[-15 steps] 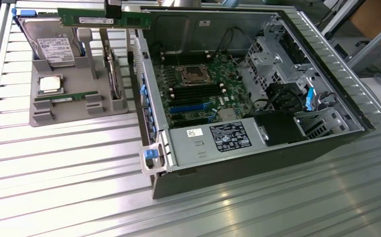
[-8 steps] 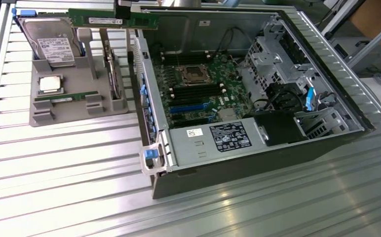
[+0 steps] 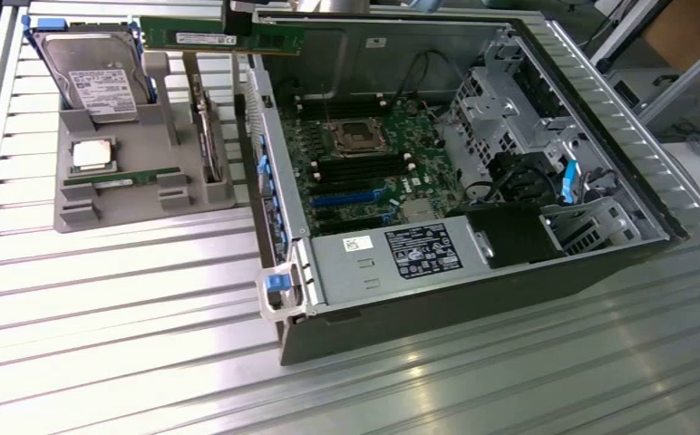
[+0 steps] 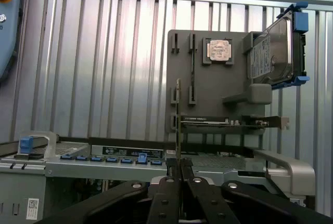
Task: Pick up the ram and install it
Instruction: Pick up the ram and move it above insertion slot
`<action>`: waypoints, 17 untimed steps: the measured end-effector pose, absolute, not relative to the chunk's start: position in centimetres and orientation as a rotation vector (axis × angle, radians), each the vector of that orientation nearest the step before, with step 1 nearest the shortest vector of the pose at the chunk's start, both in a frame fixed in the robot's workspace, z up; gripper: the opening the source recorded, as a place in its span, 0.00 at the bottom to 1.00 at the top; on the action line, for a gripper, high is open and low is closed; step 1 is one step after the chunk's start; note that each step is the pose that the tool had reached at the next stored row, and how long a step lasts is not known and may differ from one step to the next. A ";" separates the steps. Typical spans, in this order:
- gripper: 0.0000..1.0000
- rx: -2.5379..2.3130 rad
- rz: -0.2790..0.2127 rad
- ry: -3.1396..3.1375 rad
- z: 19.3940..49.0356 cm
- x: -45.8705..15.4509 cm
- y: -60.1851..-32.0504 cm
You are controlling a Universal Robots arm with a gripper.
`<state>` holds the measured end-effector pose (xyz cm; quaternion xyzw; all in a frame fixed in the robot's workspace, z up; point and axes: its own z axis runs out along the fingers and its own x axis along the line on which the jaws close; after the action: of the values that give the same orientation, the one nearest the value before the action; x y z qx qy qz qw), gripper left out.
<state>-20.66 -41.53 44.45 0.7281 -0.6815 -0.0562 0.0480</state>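
Clamping the ram [image 3: 220, 36] between its fingers [image 4: 167, 195], the tool [image 4: 179, 168] holds it level, aloft near the computer case [image 3: 447, 308].

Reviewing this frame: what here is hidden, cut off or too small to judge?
Exterior view: gripper cut off by the top edge, above the ram.
Exterior view: print on the ram's label too small to read.
Wrist view: ram seen edge-on, its faces hidden.
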 end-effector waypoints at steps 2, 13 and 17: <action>0.12 2.219 -0.173 -2.077 44.4 -20.3 -41.5; 0.12 2.214 -0.183 -2.072 44.2 -17.4 -41.5; 0.12 2.212 -0.186 -2.071 44.1 -16.7 -41.5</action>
<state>-16.68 -41.53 44.13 0.7277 -0.6811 -0.0611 0.0527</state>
